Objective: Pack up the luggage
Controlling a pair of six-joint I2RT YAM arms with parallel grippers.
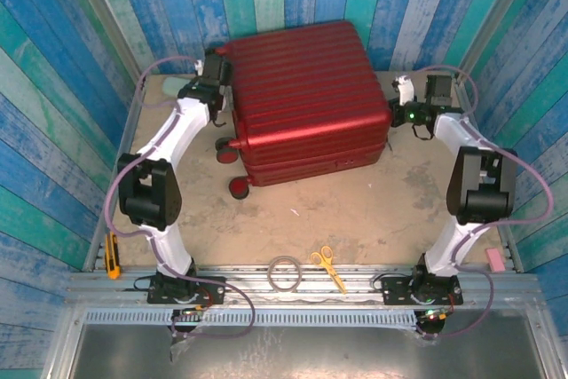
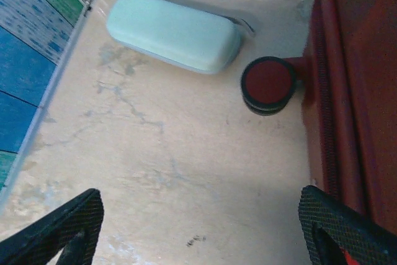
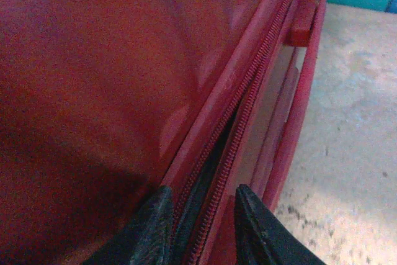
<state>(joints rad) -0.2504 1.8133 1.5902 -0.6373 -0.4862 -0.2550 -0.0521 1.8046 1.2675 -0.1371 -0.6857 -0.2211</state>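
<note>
The luggage (image 1: 302,99) is a big glossy red ribbed suitcase lying flat and closed at the back middle of the table. My left gripper (image 1: 216,67) hangs by its back left corner, jaws wide open over bare tabletop (image 2: 198,197), the red shell (image 2: 360,91) just beyond its right finger. My right gripper (image 1: 396,106) is at the case's right side. In the right wrist view its fingers stand narrowly apart (image 3: 203,189) astride the zipper seam (image 3: 242,122), which gapes dark between its two rows of teeth. No pinch on the seam is visible.
A mint-green hard case (image 2: 173,32) lies against the back wall beside a suitcase wheel (image 2: 268,85). Near the front edge are yellow scissors (image 1: 328,268), a grey tape roll (image 1: 284,272), an orange-handled tool (image 1: 112,255) and a pink item (image 1: 495,259). Blue plank walls enclose the table.
</note>
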